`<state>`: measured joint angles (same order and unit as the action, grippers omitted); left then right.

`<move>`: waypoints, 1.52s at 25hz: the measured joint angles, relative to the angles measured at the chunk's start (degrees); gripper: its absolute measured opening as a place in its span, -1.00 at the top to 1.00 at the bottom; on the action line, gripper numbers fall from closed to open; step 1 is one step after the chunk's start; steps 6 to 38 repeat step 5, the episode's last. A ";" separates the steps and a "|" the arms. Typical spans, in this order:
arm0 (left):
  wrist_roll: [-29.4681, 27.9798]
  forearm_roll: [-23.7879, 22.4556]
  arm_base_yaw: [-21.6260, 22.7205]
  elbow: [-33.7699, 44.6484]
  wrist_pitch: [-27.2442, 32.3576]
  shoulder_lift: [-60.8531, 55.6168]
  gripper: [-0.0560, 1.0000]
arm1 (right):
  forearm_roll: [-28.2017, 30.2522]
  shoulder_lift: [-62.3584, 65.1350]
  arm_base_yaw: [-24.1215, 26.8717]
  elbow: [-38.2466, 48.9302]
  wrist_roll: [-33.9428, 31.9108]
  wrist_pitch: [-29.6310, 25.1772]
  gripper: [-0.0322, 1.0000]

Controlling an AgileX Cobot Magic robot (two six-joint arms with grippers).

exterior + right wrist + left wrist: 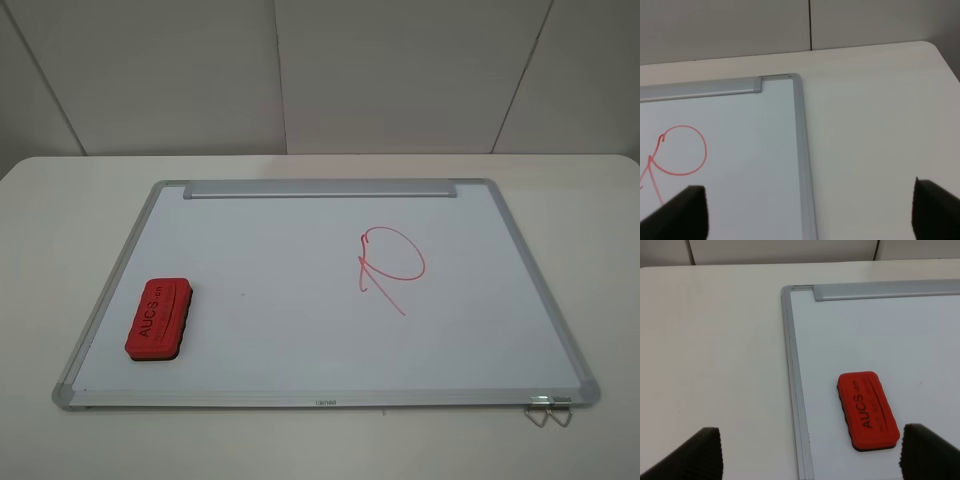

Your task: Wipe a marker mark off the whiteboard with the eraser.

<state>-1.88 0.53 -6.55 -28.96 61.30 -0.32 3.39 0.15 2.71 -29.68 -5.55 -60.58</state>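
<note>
The whiteboard (290,330) lies flat on the table, and both wrist views show parts of it (875,335) (750,200). The red eraser (160,318) rests on its near-left part, lettering up. On the right half is a red P-like loop with a long slanted stroke (392,256) (684,150). No rounded Q-like marker mark shows in any view. My left gripper (810,456) hangs open above the board's left frame, the eraser (867,410) just ahead near one finger. My right gripper (809,212) is open above the board's right frame. Neither gripper appears in the exterior view.
A silver bar strip (318,189) runs along the board's far edge. Small wire clips (548,412) stick out at the near-right corner. The white table (60,220) extends around the board, with a panelled wall behind it.
</note>
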 joint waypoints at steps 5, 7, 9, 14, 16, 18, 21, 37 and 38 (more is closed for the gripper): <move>0.05 0.00 0.00 0.00 0.00 0.00 -0.46 | 0.00 0.00 0.00 0.00 0.00 0.00 -0.47; 0.05 0.00 0.00 0.00 0.00 0.00 -0.46 | 0.00 0.00 0.00 0.00 0.00 0.00 -0.47; 0.05 0.00 0.00 0.00 0.00 0.00 -0.46 | 0.00 0.00 0.00 0.00 0.00 0.00 -0.47; 0.05 0.00 0.00 0.00 0.00 0.00 -0.46 | 0.00 0.00 0.00 0.00 0.00 0.00 -0.47; 0.05 0.00 0.00 0.00 0.00 0.00 -0.46 | 0.00 0.00 0.00 0.00 0.00 0.00 -0.47; 0.05 0.00 0.00 0.00 0.00 0.00 -0.46 | 0.00 0.00 0.00 0.00 0.00 0.00 -0.47; 0.05 0.00 0.00 0.00 0.00 0.00 -0.46 | 0.00 0.00 0.00 0.00 0.00 0.00 -0.47; 0.05 0.00 0.00 0.00 0.00 0.00 -0.46 | 0.00 0.00 0.00 0.00 0.00 0.00 -0.47; 0.05 0.00 0.00 0.00 0.00 0.00 -0.46 | 0.00 0.00 0.00 0.00 0.00 0.00 -0.47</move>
